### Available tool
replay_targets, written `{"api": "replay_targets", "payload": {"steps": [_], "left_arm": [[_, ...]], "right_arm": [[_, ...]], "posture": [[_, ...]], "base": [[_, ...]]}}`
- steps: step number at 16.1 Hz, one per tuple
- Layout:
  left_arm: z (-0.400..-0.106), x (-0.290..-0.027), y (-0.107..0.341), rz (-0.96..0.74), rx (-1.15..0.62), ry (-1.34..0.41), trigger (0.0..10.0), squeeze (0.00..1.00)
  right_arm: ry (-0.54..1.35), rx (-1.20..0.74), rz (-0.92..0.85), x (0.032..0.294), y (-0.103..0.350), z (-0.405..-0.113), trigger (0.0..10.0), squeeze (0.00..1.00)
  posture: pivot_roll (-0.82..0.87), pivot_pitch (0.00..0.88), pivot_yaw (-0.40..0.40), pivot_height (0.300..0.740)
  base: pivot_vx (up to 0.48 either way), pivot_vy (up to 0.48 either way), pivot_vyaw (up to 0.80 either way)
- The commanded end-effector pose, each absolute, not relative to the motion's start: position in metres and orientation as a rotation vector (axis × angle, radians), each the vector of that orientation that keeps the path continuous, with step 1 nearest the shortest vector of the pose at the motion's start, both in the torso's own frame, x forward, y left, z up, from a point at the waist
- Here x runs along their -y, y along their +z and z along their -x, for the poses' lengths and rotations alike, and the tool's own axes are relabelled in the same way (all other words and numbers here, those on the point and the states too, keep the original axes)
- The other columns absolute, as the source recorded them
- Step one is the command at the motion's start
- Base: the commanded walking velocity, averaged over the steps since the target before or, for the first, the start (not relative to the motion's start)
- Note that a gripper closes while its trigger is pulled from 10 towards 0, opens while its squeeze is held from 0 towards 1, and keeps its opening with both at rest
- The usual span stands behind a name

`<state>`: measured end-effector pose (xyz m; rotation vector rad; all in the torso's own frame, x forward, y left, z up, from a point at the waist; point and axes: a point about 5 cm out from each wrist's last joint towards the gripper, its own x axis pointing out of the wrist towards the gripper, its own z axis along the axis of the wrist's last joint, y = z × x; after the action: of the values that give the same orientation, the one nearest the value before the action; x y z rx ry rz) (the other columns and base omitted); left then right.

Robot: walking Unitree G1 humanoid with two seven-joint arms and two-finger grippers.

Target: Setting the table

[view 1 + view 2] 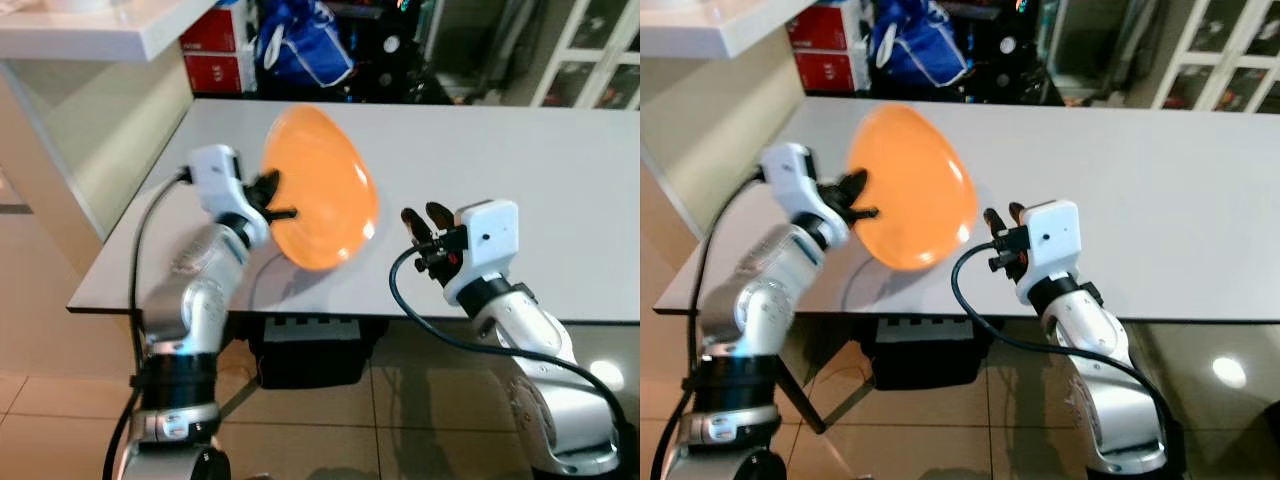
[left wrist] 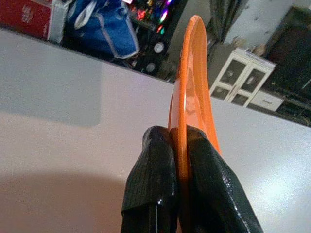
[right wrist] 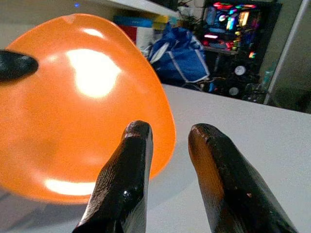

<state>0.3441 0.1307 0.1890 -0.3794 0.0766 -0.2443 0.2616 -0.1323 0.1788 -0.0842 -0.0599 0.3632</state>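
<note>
The white table (image 1: pixel 520 170) runs across the scene, its far right end cut off by the frame. Behind it sit red boxes (image 1: pixel 215 50) with white lettering too small to read, and a blue bag (image 1: pixel 300 45) whose contents cannot be made out. An orange plate (image 1: pixel 320 200) is held tilted on edge above the table's near left part — the left gripper (image 2: pixel 179 150) pinches its rim, both black fingers pressed against the plastic. The right gripper (image 3: pixel 170 145) hangs just beside the plate — fingers spread apart, touching nothing.
</note>
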Motion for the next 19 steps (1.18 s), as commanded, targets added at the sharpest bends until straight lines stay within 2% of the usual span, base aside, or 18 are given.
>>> {"api": "replay_targets", "payload": {"steps": [1,4,7,8,9,10,19], "left_arm": [[-0.353,-0.133,0.190,0.382,-0.126,-0.216,10.0,0.00],[-0.371,-0.140,0.174,0.451,-0.197,-0.116,10.0,0.00],[-0.378,-0.140,0.161,0.512,-0.256,-0.080,10.0,0.00],[-0.381,-0.141,0.155,0.490,-0.276,-0.059,10.0,0.11],[-0.382,-0.141,0.151,0.477,-0.291,-0.048,10.0,0.88],[-0.385,-0.141,0.148,0.472,-0.300,-0.036,10.0,1.00],[-0.389,-0.163,0.130,0.337,-0.332,0.100,10.0,1.00]], "right_arm": [[0.442,0.050,0.079,0.128,0.184,-0.257,10.0,0.00],[0.567,-0.072,0.136,0.127,0.176,-0.250,10.0,0.00],[0.642,-0.160,0.095,0.124,0.169,-0.242,10.0,0.00],[0.672,-0.191,0.072,0.123,0.167,-0.238,10.0,0.00],[0.693,-0.211,0.064,0.122,0.165,-0.236,10.0,0.00],[0.698,-0.227,0.062,0.122,0.165,-0.236,10.0,0.00],[0.674,-0.232,0.073,0.119,0.164,-0.239,10.0,0.00]], "posture": [[-0.06,0.000,0.008,0.740],[-0.07,0.000,0.006,0.740],[-0.07,0.000,0.006,0.740],[-0.08,0.000,0.009,0.740],[-0.08,0.000,0.009,0.740],[-0.08,0.000,0.008,0.740],[-0.08,0.000,0.009,0.740]], "base": [[0.000,0.000,0.00],[0.000,0.000,0.00],[0.000,0.000,0.00],[0.000,0.000,0.00],[0.000,0.000,0.00],[0.000,0.000,0.00],[0.000,0.000,0.00]]}}
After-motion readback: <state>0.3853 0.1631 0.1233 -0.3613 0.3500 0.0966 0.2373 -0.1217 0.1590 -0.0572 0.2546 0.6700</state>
